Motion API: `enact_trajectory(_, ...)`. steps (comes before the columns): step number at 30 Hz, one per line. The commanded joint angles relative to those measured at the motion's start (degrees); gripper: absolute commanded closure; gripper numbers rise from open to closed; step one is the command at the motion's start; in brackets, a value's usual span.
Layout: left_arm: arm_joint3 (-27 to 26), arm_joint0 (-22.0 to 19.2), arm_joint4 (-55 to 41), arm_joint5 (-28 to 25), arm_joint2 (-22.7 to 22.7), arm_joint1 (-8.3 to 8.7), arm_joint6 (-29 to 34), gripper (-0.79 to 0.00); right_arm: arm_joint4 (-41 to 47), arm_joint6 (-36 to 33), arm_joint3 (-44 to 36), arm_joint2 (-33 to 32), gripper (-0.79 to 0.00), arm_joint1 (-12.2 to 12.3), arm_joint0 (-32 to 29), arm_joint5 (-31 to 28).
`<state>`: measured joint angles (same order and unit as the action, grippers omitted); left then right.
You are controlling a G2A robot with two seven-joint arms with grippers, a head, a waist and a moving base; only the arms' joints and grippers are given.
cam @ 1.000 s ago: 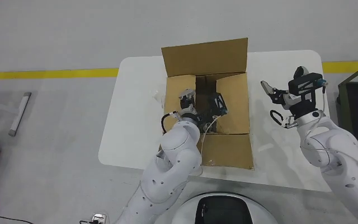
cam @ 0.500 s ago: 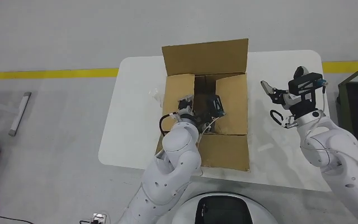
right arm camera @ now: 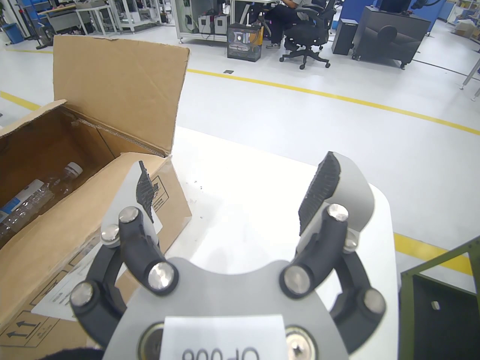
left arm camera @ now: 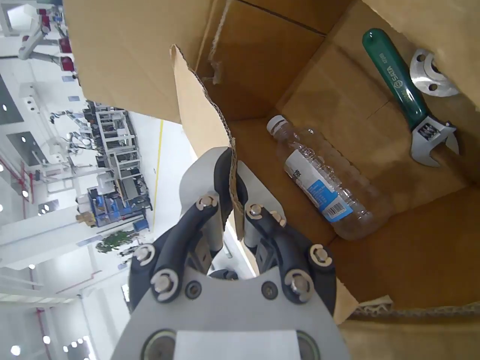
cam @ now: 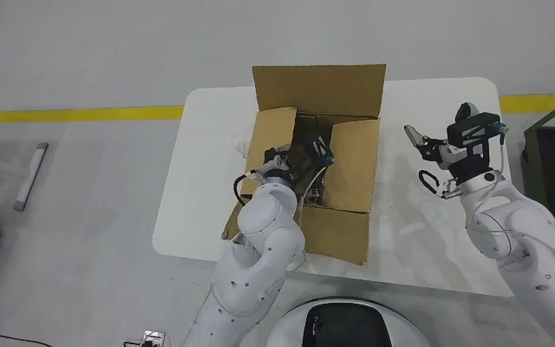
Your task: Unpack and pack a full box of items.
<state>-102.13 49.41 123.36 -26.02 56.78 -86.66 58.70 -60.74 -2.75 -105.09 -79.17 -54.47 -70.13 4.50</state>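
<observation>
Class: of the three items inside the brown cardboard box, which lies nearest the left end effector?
The clear plastic bottle with a white cap; the green-handled wrench and silver metal flange lie farther off.

An open brown cardboard box [cam: 347,238] is seen with flaps raised. Inside, a clear plastic bottle [left arm camera: 322,185] is laid on its side, near a green-handled adjustable wrench [left arm camera: 403,84] and a metal flange [left arm camera: 422,80].
</observation>
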Motion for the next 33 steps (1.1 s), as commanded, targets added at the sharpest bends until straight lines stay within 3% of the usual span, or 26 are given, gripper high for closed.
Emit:
enact_trajectory(1, -0.7, -0.2, -1.9, 1.6, 0.6, -0.31, 0.8, 0.000, 0.0, 0.0, 0.0, 0.0, -0.785, 0.0, 0.0, 0.0)
enact_trajectory(13, -3.5, -2.1, -16.4, 15.0, 5.6, -2.44, 6.9, 0.000, 0.0, 0.0, 0.0, 0.0, -0.785, 0.0, 0.0, 0.0)
enact_trajectory(21, -3.9, -2.6, -19.5, 18.0, 6.5, -3.05, 6.9, 0.000, 0.0, 0.0, 0.0, 0.0, -0.785, 0.0, 0.0, 0.0)
enact_trajectory(33, -3.3, -2.1, -19.4, 18.4, 7.1, -3.36, 6.2, 0.000, 1.8, -0.2, 0.9, 0.8, -0.785, -0.5, -1.0, 1.2)
